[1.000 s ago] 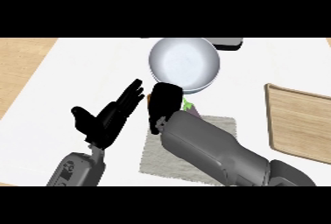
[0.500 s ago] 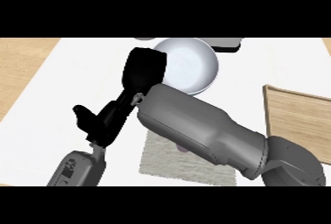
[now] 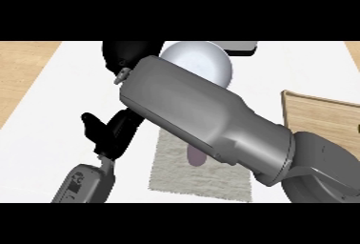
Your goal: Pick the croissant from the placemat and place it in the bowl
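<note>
My right forearm crosses the view from lower right to upper left. Its black right hand (image 3: 130,53) hangs curled just left of the white bowl (image 3: 205,61), at the bowl's rim height. A small pale bit at the hand's lower edge is part of the hand itself. The grey placemat (image 3: 200,183) lies below, partly hidden by the forearm. My left hand (image 3: 112,132) stays open, fingers up, at the placemat's left edge.
A small purple thing (image 3: 195,156) lies on the placemat under my forearm. A wooden board (image 3: 325,116) sits at the right edge. A dark object (image 3: 243,47) stands behind the bowl. Wood flooring shows beyond the counter's left edge.
My right hand has risen from the placemat's far end and swung up and left, past the bowl's left side. The forearm now covers less of the placemat. The left hand has stayed put.
</note>
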